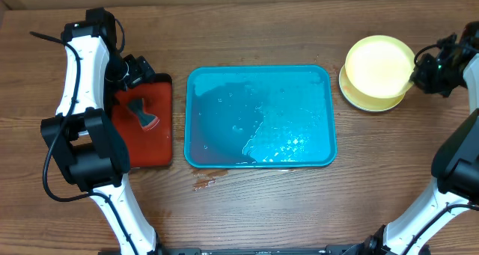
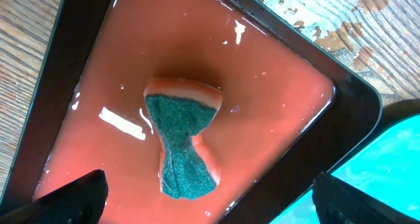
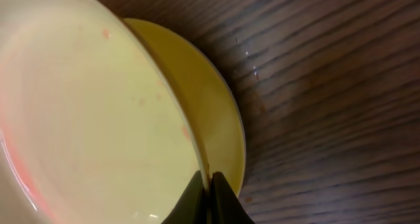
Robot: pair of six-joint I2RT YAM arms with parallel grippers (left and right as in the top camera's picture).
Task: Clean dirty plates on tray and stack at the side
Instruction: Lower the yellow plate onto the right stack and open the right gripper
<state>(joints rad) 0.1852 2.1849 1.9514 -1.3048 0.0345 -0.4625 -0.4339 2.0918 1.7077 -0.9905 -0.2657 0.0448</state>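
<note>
The turquoise tray (image 1: 224, 113) lies mid-table, wet, with no plate on it. To its right, my right gripper (image 1: 414, 69) is shut on the rim of a pale yellow-green plate (image 1: 378, 60) and holds it tilted over a second yellow-green plate (image 1: 367, 102) resting on the table. In the right wrist view the jaws (image 3: 210, 184) pinch the held plate's (image 3: 85, 119) edge. That plate has a faint pink smear at its left side, and the lower plate (image 3: 213, 112) shows behind it. My left gripper (image 1: 133, 69) hangs open (image 2: 209, 199) over a green-faced sponge (image 2: 180, 138).
A smaller red-orange tray (image 1: 150, 146) with a black rim sits left of the turquoise tray and holds the sponge (image 1: 142, 114) in shallow liquid (image 2: 275, 99). Water spots mark the wood in front of the turquoise tray (image 1: 206, 182).
</note>
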